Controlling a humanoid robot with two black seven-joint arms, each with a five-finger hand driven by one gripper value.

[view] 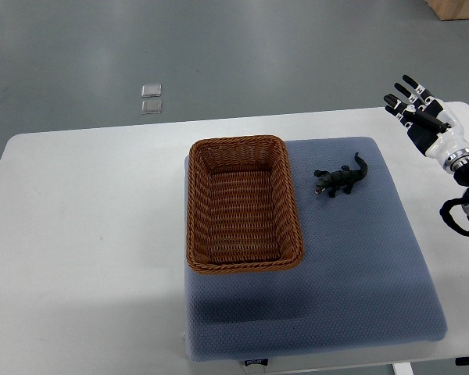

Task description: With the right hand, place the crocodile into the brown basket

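One basket [194, 211], white table [86, 219], grey floor [258, 55]

A single camera sits high on the robot's side, looking steeply down and forward at the table [86, 203] from some way off; the basket [238, 144] lies mid-frame, and grey floor [258, 55] shows beyond the far edge

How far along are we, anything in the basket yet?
Nothing done: the basket is empty and the crocodile lies on the mat to its right. In hand: the right hand is open off the mat's far right corner, apart from the crocodile. Left: reach, grasp, place in basket.
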